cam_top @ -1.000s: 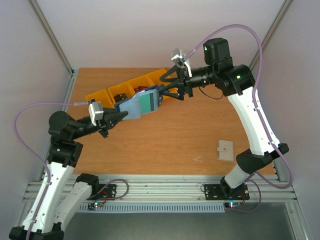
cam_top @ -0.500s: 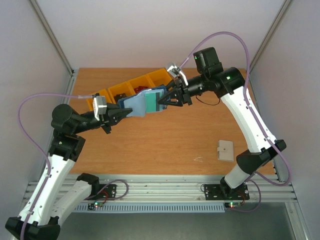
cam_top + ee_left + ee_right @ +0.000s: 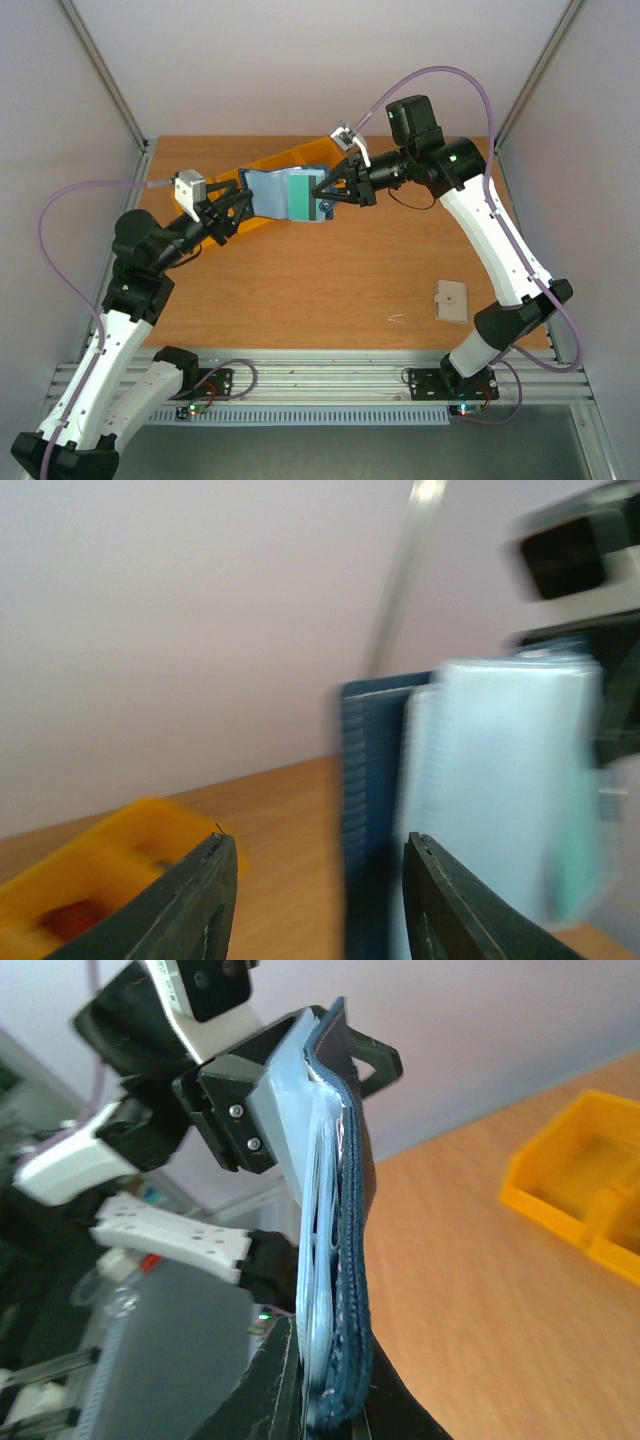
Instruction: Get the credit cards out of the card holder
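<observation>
Card holder (image 3: 265, 192) is in the air above the far-left part of the table (image 3: 350, 270), opened out, blue-grey inner side facing the top camera. A teal credit card (image 3: 298, 195) sits in its pocket on the 3 o'clock half. I can't tell whether other cards are behind it.

My right gripper (image 3: 322, 195) is clenched on the holder's 3 o'clock end. In the right wrist view the fingers pinch the navy cover and the pale inner layers edge-on (image 3: 345, 1260), and the holder rises toward 12 o'clock from the gripper (image 3: 330, 1400).

My left gripper (image 3: 238, 208) is at the holder's 9 o'clock end, jaws spread, grasping nothing. In the left wrist view the navy edge (image 3: 370, 800) stands beyond the gap between my fingertips (image 3: 316, 842) and runs off toward 3 o'clock. That view is blurred, so I can't tell whether a finger touches it.

Yellow bins (image 3: 290, 158) run along behind the holder from 9 to 12 o'clock. Something red lies in one compartment (image 3: 70, 915).

Beige pad (image 3: 451, 300) lies flat on the table at 4 o'clock from the holder, well apart.
</observation>
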You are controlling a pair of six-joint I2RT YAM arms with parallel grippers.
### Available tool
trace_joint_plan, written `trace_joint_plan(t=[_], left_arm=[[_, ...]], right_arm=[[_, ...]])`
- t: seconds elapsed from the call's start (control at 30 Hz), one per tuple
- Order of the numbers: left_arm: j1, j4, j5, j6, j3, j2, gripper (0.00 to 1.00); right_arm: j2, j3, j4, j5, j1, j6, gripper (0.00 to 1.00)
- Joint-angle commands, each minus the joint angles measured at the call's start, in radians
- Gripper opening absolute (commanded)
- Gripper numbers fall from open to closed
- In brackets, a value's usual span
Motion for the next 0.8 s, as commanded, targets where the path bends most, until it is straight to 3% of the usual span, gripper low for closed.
trace_joint_plan(t=[0.0,0.07,0.17,0.27,0.37,0.43,0.6,0.77], left_arm=[[0.019,-0.022,-0.489,0.172,-0.116,-0.008,0.48],[0.04,-0.032,-0.465,0.185,-0.132,-0.015,0.48],[0.046,-0.051,-0.194,0.192,-0.126,-0.035,0.38],[0.046,-0.023,0.215,0.17,-0.124,-0.029,0.31],[0.036,0.098,0.467,0.019,-0.129,0.01,0.29],[0.01,0.117,0.513,-0.05,-0.123,0.034,0.28],[-0.045,0.113,0.545,-0.046,-0.104,0.076,0.28],[-0.044,0.094,0.417,-0.093,-0.1,0.08,0.28]], right_arm=[[0.035,0.009,-0.002,0.503,0.005,0.225,0.01],[0.06,0.029,-0.069,0.708,0.018,0.267,0.01],[0.102,0.062,-0.15,0.844,0.051,0.252,0.01],[0.15,0.114,-0.2,0.83,0.082,0.227,0.01],[0.162,0.142,-0.191,0.732,0.12,0.178,0.01],[0.157,0.129,-0.148,0.611,0.129,0.162,0.01],[0.16,0.106,-0.055,0.376,0.138,0.157,0.01],[0.074,-0.02,0.084,0.112,0.142,0.1,0.01]])
